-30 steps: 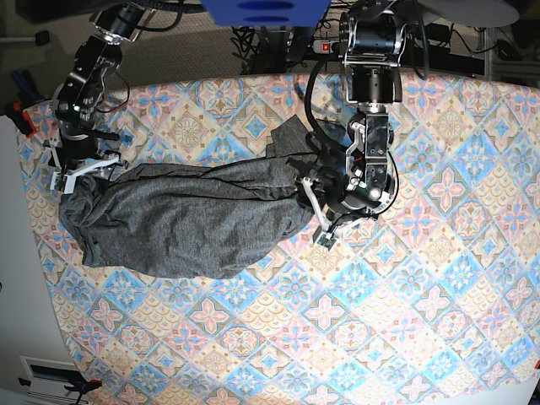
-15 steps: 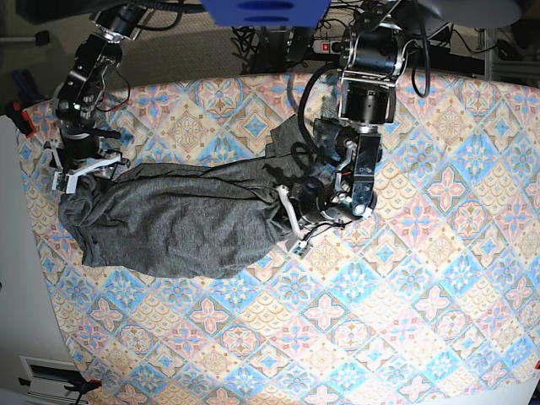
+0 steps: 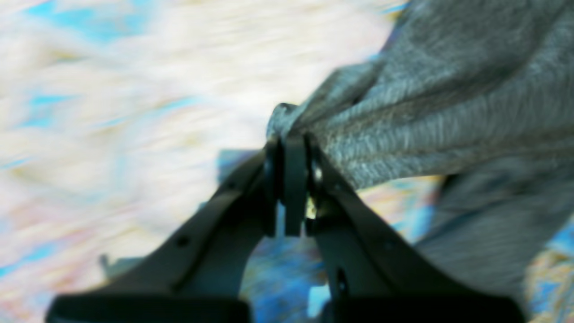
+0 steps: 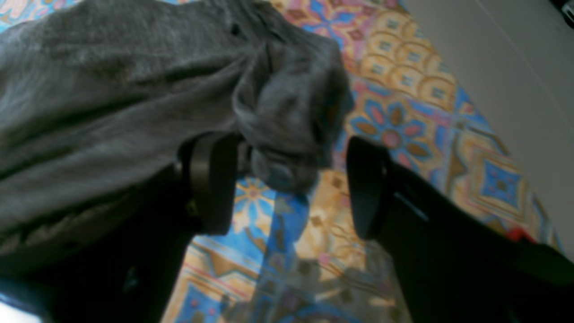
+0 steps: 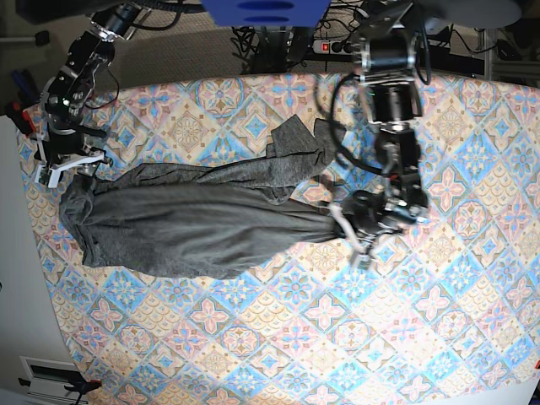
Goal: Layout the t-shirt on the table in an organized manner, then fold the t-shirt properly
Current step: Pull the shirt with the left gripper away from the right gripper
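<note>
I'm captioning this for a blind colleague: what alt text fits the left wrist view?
The left gripper, shut, pinches a bunched edge of the grey t-shirt, pulled taut above the blurred patterned table.

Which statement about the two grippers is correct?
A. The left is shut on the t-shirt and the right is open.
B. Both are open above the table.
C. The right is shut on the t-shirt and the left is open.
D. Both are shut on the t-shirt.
A: the left gripper pinches a corner of the t-shirt, while the right gripper has its jaws wide apart above a bunch of fabric.
</note>
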